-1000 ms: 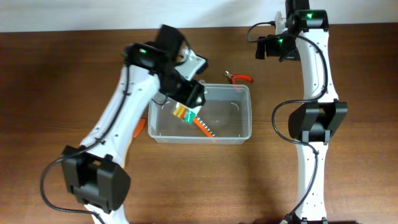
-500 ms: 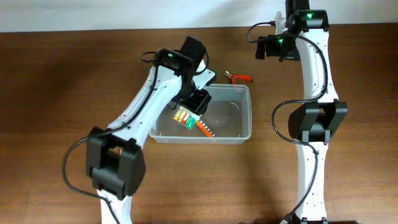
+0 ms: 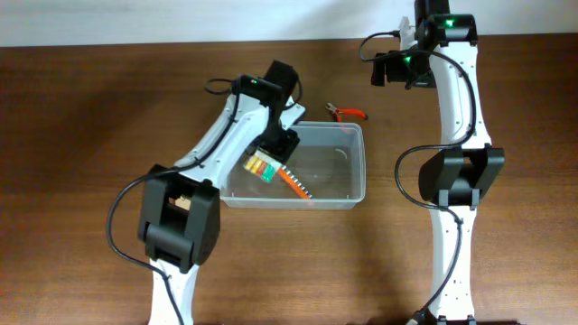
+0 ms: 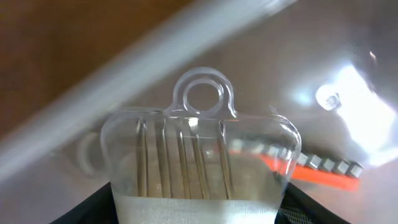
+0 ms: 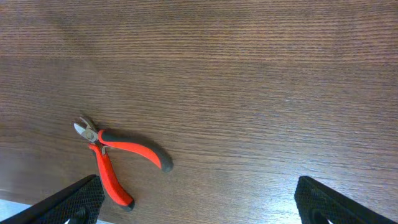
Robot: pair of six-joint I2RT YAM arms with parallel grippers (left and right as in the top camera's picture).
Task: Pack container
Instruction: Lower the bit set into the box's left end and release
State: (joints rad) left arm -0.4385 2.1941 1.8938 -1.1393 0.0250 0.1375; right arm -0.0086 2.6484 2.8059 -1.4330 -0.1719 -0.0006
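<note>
The clear plastic container (image 3: 361,164) stands mid-table. My left gripper (image 3: 275,144) is shut on a clear blister pack (image 3: 263,167) with a yellow and green card, and holds it inside the container's left half. In the left wrist view the pack (image 4: 199,149) fills the space between the jaws (image 4: 199,214), with the container's wall (image 4: 124,81) behind it. An orange tool (image 3: 296,185) lies on the container's floor and also shows in the left wrist view (image 4: 323,175). My right gripper (image 3: 397,68) is open and empty, high at the back right.
Red-handled pliers (image 3: 348,112) lie on the table just behind the container's back right corner; they also show in the right wrist view (image 5: 118,155), to the left below the open jaws (image 5: 199,208). Bare brown wood surrounds them.
My left arm has come down over the container's back left part with the pack still held. The right arm has not moved.
</note>
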